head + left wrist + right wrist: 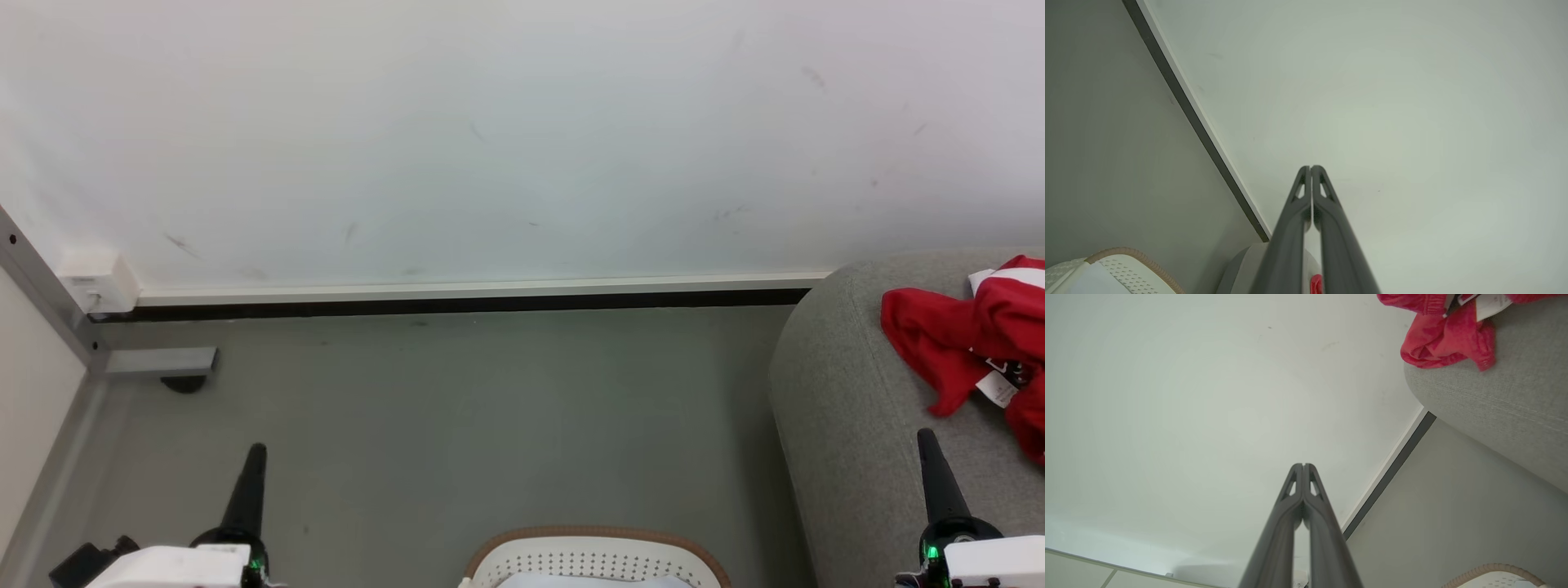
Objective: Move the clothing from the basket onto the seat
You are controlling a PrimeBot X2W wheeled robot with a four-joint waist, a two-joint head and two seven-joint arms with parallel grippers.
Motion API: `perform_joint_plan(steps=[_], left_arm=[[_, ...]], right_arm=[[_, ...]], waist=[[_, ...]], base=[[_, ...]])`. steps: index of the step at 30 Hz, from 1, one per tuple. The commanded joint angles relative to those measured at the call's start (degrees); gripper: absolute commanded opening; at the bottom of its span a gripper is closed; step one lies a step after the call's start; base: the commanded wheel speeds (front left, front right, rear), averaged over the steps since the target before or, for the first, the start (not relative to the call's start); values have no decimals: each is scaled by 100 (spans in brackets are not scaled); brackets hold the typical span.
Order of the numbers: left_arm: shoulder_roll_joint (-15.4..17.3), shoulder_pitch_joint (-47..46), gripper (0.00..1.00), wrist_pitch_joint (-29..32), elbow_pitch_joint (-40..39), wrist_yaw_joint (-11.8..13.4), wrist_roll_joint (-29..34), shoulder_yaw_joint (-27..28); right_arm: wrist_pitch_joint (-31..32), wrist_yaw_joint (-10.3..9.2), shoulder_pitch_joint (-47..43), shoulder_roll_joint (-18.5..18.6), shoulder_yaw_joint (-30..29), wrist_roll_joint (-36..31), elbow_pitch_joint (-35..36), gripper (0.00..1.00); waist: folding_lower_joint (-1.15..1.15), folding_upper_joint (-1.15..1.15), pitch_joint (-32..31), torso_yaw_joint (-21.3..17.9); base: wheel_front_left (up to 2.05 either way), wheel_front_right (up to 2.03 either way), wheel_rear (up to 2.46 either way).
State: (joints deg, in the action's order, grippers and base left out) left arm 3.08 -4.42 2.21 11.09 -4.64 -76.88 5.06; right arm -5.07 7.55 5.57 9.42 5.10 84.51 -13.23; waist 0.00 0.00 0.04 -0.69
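Observation:
Red jersey clothing [971, 339] with a white tag lies crumpled on the light-grey seat [849, 408] at the right; the right wrist view has the same clothing [1443, 339] on the seat's [1502, 404] rounded edge. The white basket [592, 559] with a brown rim sits on the floor at the bottom centre, its rim also in the left wrist view [1126, 265] and the right wrist view [1494, 575]. My left gripper [256, 451] [1311, 168] is shut and holds nothing. My right gripper [924, 434] [1303, 466] is shut too, over the seat's near side, apart from the clothing.
A white wall [522, 139] with a dark baseboard [457, 306] runs across the back. A grey metal frame leg [155, 361] and a white box [96, 282] stand at the left. Grey floor [457, 425] lies between the basket and the wall.

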Motion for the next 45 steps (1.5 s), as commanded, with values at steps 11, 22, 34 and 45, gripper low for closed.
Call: perform_joint_plan(steps=[11,22,34,45], left_arm=[[9,-123,0,155,-58,28,-563,75],[-1,-147,0,280,-73,43,-990,118],[-14,-181,0,408,-89,67,-1427,158],[-17,-185,0,449,-94,78,-1582,171]], right_arm=[[48,-9,111,155,40,673,31,0],[79,-10,136,264,94,1228,37,0],[87,-11,133,360,154,1817,49,0],[47,-12,134,435,220,2016,64,0]], waist=[[0,0,-3,19],[0,0,-6,39],[0,0,-10,60],[0,0,-11,68]], base=[[0,0,0],[0,0,0],[0,0,0],[0,0,0]])
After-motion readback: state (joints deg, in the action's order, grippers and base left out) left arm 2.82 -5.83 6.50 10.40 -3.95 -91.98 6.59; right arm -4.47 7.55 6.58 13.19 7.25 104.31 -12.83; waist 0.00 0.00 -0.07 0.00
